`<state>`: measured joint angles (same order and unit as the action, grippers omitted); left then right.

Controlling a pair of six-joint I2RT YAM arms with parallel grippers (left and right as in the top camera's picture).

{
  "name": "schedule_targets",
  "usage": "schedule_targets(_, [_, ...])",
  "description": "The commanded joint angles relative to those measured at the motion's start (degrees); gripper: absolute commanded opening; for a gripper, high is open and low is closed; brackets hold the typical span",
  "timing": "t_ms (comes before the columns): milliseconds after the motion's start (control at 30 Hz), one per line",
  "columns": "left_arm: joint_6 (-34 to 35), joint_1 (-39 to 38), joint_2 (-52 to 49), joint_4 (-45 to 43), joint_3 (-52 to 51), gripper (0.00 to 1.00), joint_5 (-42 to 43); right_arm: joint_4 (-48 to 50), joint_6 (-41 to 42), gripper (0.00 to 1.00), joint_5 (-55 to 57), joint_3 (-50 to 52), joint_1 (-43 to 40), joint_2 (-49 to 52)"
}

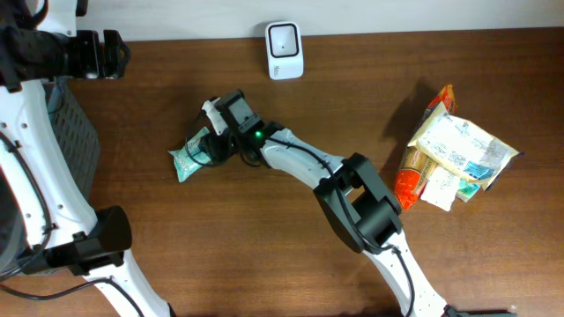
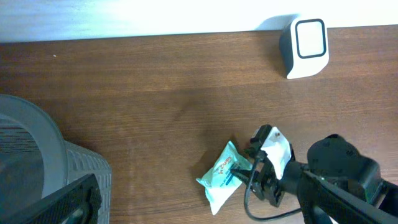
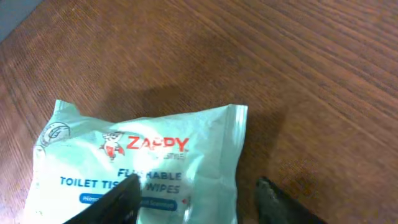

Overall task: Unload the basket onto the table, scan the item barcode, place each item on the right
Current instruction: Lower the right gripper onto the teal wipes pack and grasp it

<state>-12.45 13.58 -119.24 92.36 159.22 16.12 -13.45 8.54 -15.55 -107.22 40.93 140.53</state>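
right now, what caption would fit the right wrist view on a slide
Right pincer open over the edge of a Zappy wipes pack lying on the wooden table.

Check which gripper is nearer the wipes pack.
Right. The right gripper is at the wipes pack, its open jaws straddling the pack's edge. The left gripper sits open at the overhead view's upper left, well away from the pack.

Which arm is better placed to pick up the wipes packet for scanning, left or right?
Right. The right hand is at the wipes packet, its fingers open astride the packet's edge. The left hand hangs open far off to the left, away from both packet and scanner.
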Motion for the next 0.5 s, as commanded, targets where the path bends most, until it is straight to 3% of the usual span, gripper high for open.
schedule_targets(0, [-0.3, 0.2, 0.5, -0.1, 0.2, 0.99, 0.4, -3.3, -1.2, 0.48, 4.7, 0.5, 1.8, 4.0])
schedule_targets(100, [-0.3, 0.2, 0.5, -0.1, 0.2, 0.99, 0.4, -6.5, -1.2, 0.15, 2.4, 0.5, 2.5, 4.2])
schedule_targets(167, [-0.3, 0.2, 0.5, -0.1, 0.2, 0.99, 0.4, -8.3, -1.2, 0.04, -4.1, 0.5, 2.4, 4.2])
schedule_targets(333, [-0.3, 0.2, 0.5, -0.1, 0.2, 0.99, 0.4, -13.0, -1.2, 0.04, -8.3, -0.7, -0.1, 3.3])
schedule_targets(467, [-0.3, 0.2, 0.5, -0.1, 0.2, 0.99, 0.4, -23.8, -1.5, 0.04, -8.3, -5.4, -4.3, -1.3])
